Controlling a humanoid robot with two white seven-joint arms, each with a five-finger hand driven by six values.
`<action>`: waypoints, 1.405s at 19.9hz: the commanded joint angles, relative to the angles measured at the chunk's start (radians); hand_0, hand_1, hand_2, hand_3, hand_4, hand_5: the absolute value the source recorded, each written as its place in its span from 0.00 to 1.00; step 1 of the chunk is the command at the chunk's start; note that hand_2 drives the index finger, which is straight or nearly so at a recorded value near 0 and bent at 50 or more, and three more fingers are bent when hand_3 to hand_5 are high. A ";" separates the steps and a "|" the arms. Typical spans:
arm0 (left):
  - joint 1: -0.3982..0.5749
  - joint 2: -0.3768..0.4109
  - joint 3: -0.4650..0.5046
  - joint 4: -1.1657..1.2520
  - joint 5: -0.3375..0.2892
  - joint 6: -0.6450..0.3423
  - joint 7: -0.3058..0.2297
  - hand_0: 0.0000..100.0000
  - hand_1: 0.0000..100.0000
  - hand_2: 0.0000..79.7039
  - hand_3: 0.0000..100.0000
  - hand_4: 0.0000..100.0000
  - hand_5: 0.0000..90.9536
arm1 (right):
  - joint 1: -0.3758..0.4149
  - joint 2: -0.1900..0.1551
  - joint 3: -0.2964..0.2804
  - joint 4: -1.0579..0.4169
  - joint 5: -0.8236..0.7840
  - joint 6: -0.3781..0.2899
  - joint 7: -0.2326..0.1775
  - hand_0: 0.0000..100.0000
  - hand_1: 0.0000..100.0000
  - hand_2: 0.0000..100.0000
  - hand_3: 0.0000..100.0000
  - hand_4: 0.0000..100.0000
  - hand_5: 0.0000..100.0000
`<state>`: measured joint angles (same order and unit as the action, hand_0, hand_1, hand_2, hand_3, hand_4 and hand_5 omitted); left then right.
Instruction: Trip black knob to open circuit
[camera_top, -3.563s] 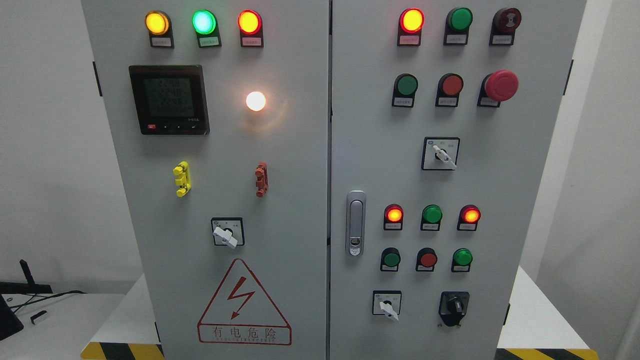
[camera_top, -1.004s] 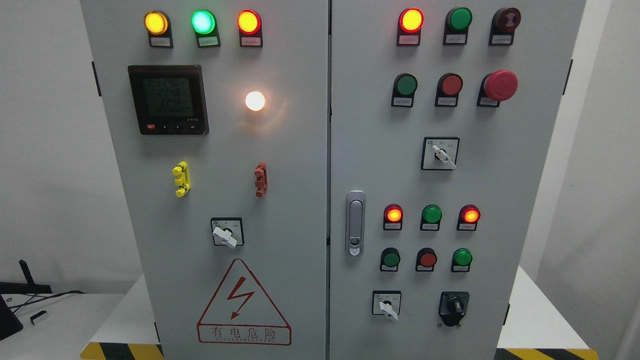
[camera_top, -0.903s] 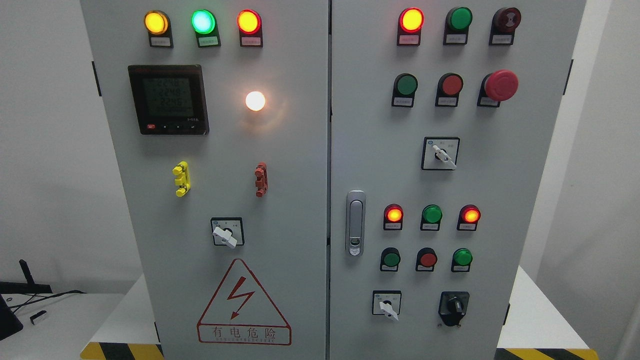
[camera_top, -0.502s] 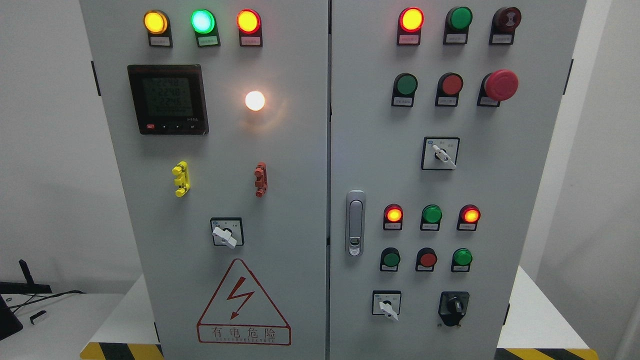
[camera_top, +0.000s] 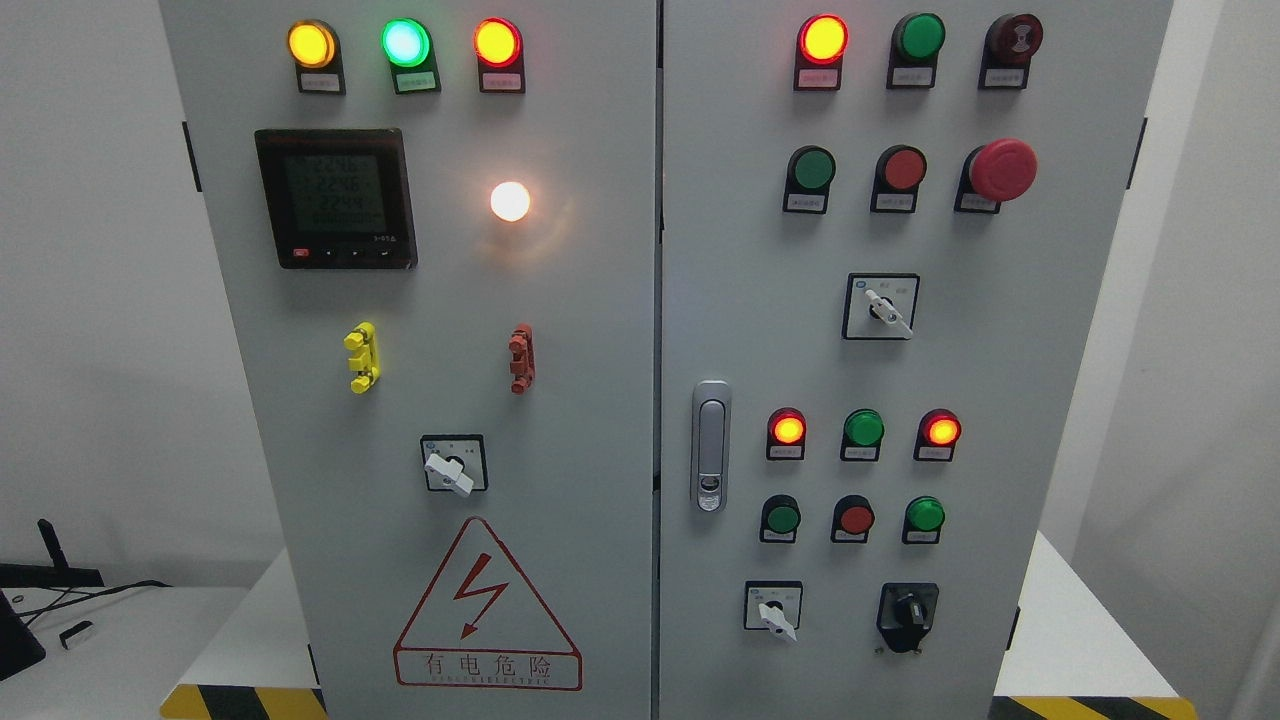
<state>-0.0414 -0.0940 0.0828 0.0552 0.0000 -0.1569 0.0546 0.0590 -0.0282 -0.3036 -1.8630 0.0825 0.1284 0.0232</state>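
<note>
A grey two-door electrical cabinet (camera_top: 600, 330) fills the head view. The black knob (camera_top: 908, 613) sits on a black base at the lower right of the right door, its handle pointing straight up. Above it is a row of three small buttons, green, red and green (camera_top: 856, 519), and a row of indicator lamps with the two outer ones lit red (camera_top: 788, 429). Neither of my hands nor any arm shows in the view.
A white selector switch (camera_top: 775, 612) is left of the black knob. A red mushroom stop button (camera_top: 1003, 170) and another white selector (camera_top: 884, 309) sit higher on the right door. A silver door latch (camera_top: 711, 446) is near the middle seam. The left door carries a meter (camera_top: 335, 198) and a warning triangle (camera_top: 487, 605).
The picture has shifted a few pixels and the meter digits flicker. Nothing else has moved.
</note>
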 joint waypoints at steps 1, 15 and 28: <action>0.000 -0.001 0.000 0.000 -0.031 0.000 0.001 0.12 0.39 0.00 0.00 0.00 0.00 | -0.048 -0.006 0.040 0.057 0.000 0.007 -0.002 0.29 0.63 0.37 1.00 1.00 0.92; 0.000 0.000 0.000 0.000 -0.031 0.000 0.001 0.12 0.39 0.00 0.00 0.00 0.00 | -0.156 0.027 0.136 0.153 0.000 0.050 -0.026 0.33 0.66 0.37 1.00 1.00 0.93; 0.000 0.000 0.000 0.000 -0.031 0.000 0.001 0.12 0.39 0.00 0.00 0.00 0.00 | -0.183 0.033 0.176 0.185 0.002 0.050 -0.035 0.35 0.63 0.41 1.00 1.00 0.93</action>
<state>-0.0414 -0.0939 0.0828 0.0552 0.0000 -0.1569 0.0546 -0.1111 -0.0023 -0.1696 -1.7150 0.0840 0.1778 -0.0117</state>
